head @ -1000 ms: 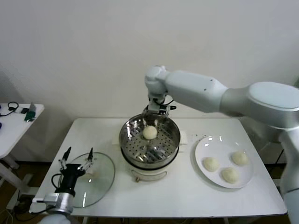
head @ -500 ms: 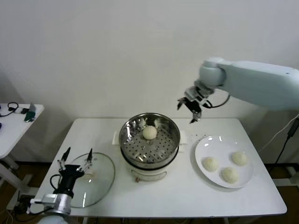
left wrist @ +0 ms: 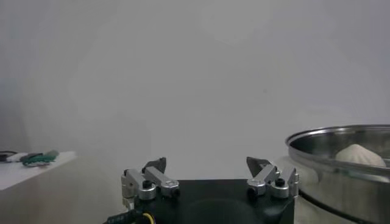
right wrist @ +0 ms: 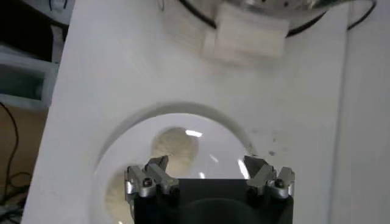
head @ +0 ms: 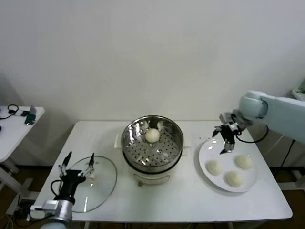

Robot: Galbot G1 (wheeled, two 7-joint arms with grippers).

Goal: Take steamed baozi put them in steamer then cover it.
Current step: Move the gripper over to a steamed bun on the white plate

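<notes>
The right tool, jaws spread, is hovering over the plate of buns; the left tool, also spread, is waiting above the lid

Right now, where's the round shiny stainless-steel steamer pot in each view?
Head view: the round shiny stainless-steel steamer stands mid-table, between the glass lid and the white plate.
Left wrist view: its rim shows at the picture's edge.
Right wrist view: its white side handle and part of its shiny, perforated bowl show.
Shared landmark: the white table.
</notes>
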